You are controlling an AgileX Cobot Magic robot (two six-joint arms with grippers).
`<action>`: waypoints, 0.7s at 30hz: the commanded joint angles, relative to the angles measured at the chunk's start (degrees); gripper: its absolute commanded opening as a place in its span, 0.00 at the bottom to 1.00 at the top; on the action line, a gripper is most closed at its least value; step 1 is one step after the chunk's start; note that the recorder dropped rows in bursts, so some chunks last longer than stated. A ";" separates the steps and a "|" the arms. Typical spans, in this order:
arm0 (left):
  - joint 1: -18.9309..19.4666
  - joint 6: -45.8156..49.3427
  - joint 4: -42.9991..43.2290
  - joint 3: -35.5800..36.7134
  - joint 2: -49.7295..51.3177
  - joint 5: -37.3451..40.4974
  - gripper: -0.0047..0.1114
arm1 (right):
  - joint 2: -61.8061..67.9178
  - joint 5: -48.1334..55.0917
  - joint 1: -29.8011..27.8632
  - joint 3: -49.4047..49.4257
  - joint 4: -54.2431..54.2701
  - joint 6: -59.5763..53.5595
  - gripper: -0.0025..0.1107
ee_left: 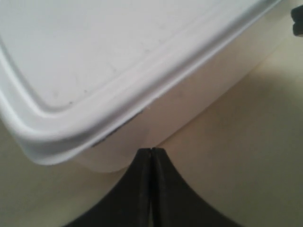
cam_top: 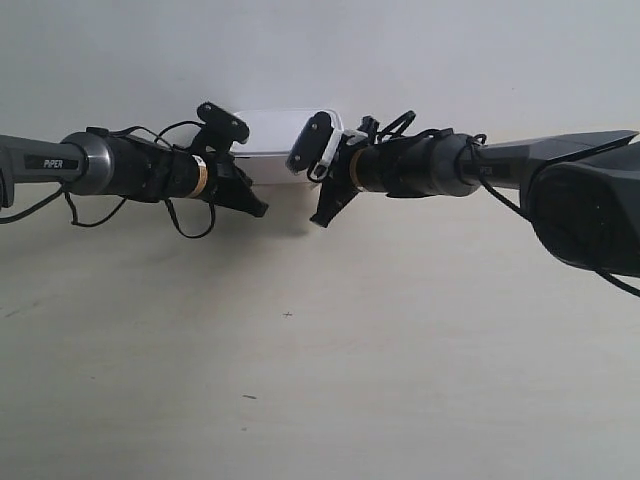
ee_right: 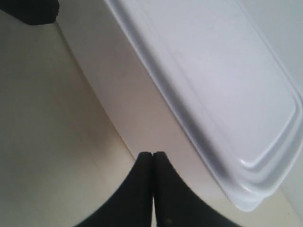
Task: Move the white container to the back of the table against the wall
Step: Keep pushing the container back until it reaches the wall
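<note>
Two hands are meeting the white container [cam_top: 272,135] along its front side, and both are showing their fingers closed flat together with nothing between them. The left hand [ee_left: 151,150] is resting its tip at the foot of the box's side wall close to one rounded corner, and the right hand [ee_right: 152,153] is doing the same further along that wall. The container is sitting with its lid [ee_left: 94,47] on at the back edge of the tabletop [cam_top: 300,380], roughly midway along that edge, with the wall [cam_top: 320,50] rising directly behind it; whether box and wall are actually touching is not clear from any view. Judging by this, the task is sitting in its closing step, a two-point shove toward the back edge with little or no travel remaining. The next move is calling for a short, even nudge from both tips together so the box is not twisting, ending once it is seating flat against the wall. The arm at the exterior view's left [cam_top: 110,165] and the arm at the exterior view's right [cam_top: 430,165] are stretching in almost level from the side edges, their closed fingers angling down and inward toward each other in front of the box.
</note>
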 commanded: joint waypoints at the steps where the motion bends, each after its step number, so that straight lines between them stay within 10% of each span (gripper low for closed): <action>1: 0.60 0.07 -0.63 -0.89 0.15 3.43 0.04 | -0.19 1.74 -1.38 -0.85 1.14 -0.17 0.02; 21: 0.60 -2.63 -0.63 3.21 -3.93 3.60 0.04 | -1.69 -0.01 -1.38 0.53 2.68 2.70 0.02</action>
